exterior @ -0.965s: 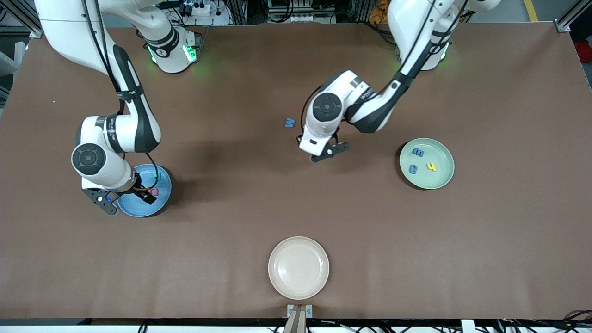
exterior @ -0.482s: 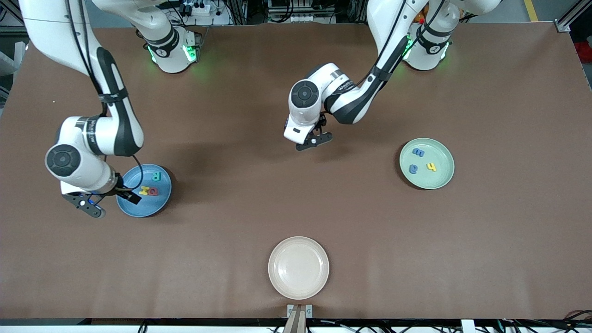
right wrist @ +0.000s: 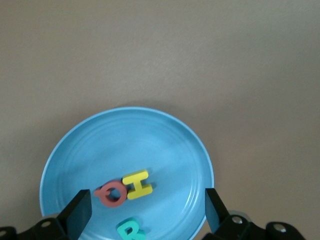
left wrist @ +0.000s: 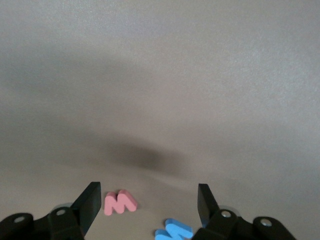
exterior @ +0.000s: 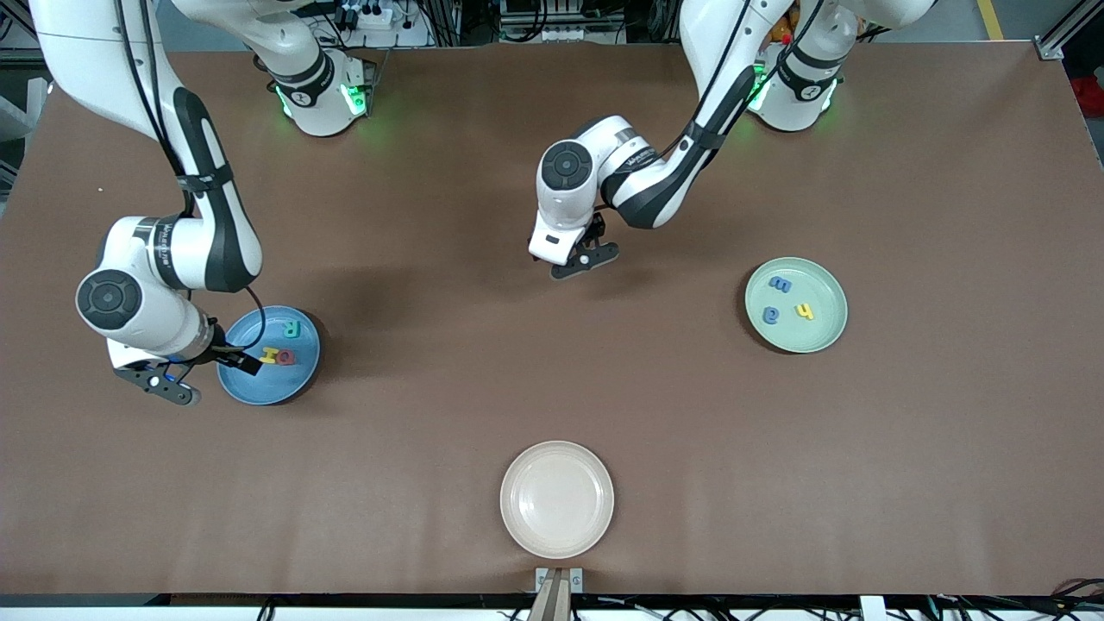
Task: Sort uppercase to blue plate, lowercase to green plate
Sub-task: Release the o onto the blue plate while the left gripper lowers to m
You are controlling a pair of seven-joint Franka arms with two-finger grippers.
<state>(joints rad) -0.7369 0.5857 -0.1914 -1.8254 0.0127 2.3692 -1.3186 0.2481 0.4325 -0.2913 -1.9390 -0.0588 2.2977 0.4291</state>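
Brown matte table (exterior: 552, 388), seamless, faintly grained; foam letters sit flat on it.

Left gripper (left wrist: 146, 207) hangs over mid-table, jaws spread wide, nothing held. Two letters are seen on the bare table in its wrist view: red w (left wrist: 119, 201) between the fingers, blue W (left wrist: 174, 232) just beside it and partly cut off by the picture's edge. Both are hidden under the arm in the front view.

Right gripper (right wrist: 145, 212) is over the blue plate (exterior: 246, 392), jaws released and empty; that arm is judged to be still moving. On the plate lie R (exterior: 291, 328), H (exterior: 267, 354) and Q (exterior: 285, 357), the last two touching.

Green plate (exterior: 828, 289), toward the left arm's end, holds m (exterior: 780, 284), a (exterior: 771, 316) and h (exterior: 805, 311), all apart.

Step judged: one of the two letters is to be taken. A straight descent is advised, fingers straddling one letter only, so the neighbour is not nudged.

Foam is thin, soft and light; a gentle squeeze should suffice. Plates are shallow, smooth and rimmed. Cream plate (exterior: 557, 499) sits nearest the camera.
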